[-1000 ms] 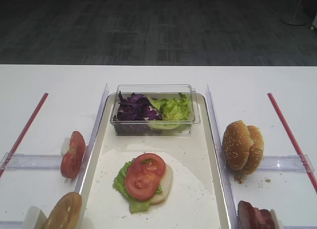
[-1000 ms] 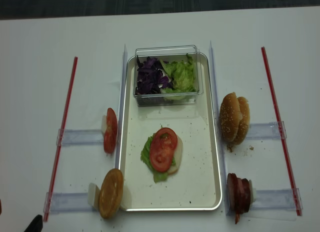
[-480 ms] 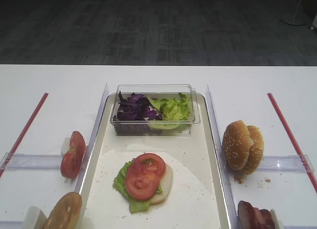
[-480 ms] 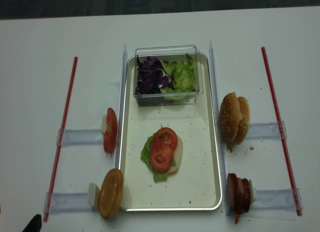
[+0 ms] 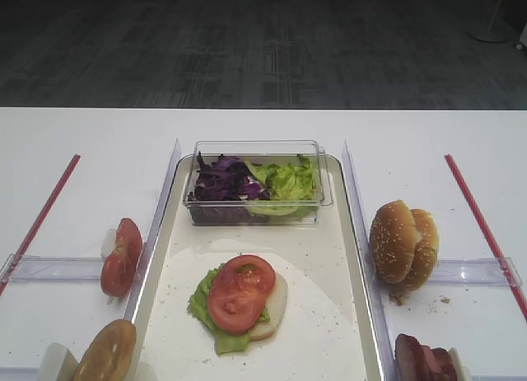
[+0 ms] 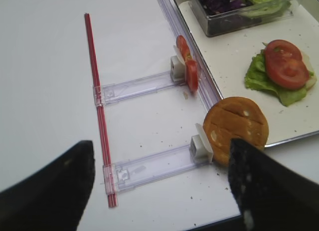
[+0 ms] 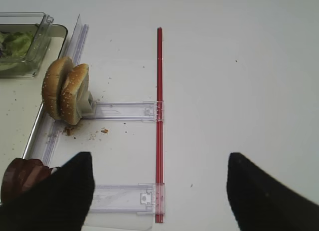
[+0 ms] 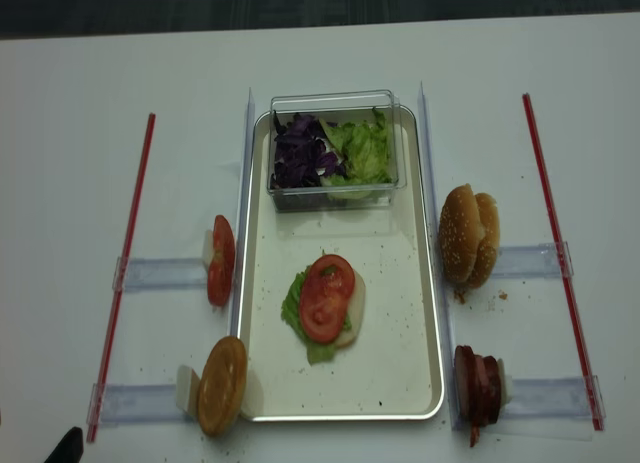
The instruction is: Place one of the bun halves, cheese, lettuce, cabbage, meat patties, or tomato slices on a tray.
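- Centrally, the tray (image 8: 420, 378), a long cream-white rectangle with a raised metallic rim, is lying speckled with crumbs.
- Two glossy red tomato slices (image 8: 325, 298) are sitting on ruffled green lettuce (image 8: 296, 308) and a pale bun base near the tray's middle.
- A clear plastic box (image 8: 335, 148) is resting at the tray's far end, holding shredded purple cabbage (image 8: 300, 153) on the left and crinkled green leaves on the right.
- Sesame-topped bun halves (image 8: 470, 235) are standing on edge right of the tray.
- More tomato slices are standing upright to its left.
- The left gripper (image 6: 159, 191) is hovering with jaws spread wide, holding nothing.
- The right gripper (image 7: 159, 191) is hovering likewise, jaws apart and empty.
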Controlling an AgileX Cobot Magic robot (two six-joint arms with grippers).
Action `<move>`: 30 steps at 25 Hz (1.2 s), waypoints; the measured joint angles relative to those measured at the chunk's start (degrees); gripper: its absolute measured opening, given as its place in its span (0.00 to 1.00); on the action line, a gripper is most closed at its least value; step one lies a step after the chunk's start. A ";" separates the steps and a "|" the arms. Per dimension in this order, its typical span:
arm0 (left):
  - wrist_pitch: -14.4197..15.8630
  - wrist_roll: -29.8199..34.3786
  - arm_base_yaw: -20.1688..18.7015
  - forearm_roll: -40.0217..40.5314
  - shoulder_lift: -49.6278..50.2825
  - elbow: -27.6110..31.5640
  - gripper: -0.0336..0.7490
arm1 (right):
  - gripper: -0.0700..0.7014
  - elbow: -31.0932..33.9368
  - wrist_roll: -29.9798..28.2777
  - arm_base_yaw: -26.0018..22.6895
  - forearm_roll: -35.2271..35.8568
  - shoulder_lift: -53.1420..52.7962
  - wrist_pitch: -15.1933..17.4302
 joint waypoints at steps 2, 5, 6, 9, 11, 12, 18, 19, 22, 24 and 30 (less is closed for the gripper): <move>0.00 0.00 0.00 0.00 0.00 0.00 0.69 | 0.83 0.00 0.00 0.00 0.00 0.00 0.00; 0.00 0.00 0.00 0.00 0.00 0.00 0.69 | 0.83 0.00 -0.11 0.00 0.00 0.00 0.00; 0.00 0.00 0.00 0.00 0.00 0.00 0.69 | 0.83 0.00 -0.11 0.00 0.00 0.00 0.00; 0.00 0.00 0.00 0.00 0.00 0.00 0.69 | 0.83 0.00 -0.11 0.00 0.00 0.00 0.00; 0.00 0.00 0.00 0.00 0.00 0.00 0.69 | 0.83 0.00 -0.11 0.00 0.00 0.00 0.00; 0.00 0.00 0.00 0.00 0.00 0.00 0.69 | 0.83 0.00 -0.11 0.00 0.00 0.00 0.00; 0.00 0.00 0.00 0.00 0.00 0.00 0.69 | 0.83 0.00 -0.11 0.00 0.00 0.00 0.00; 0.00 0.00 0.00 0.00 0.00 0.00 0.69 | 0.83 0.00 -0.11 0.00 0.00 0.00 0.00; 0.00 0.00 0.00 0.00 0.00 0.00 0.69 | 0.83 0.00 -0.11 0.00 0.00 0.00 0.00; 0.00 0.00 0.00 0.00 0.00 0.00 0.69 | 0.83 0.00 -0.11 0.00 0.00 0.00 0.00; 0.00 -0.03 0.00 0.00 0.00 0.00 0.69 | 0.83 0.00 -0.11 0.00 0.00 0.00 0.00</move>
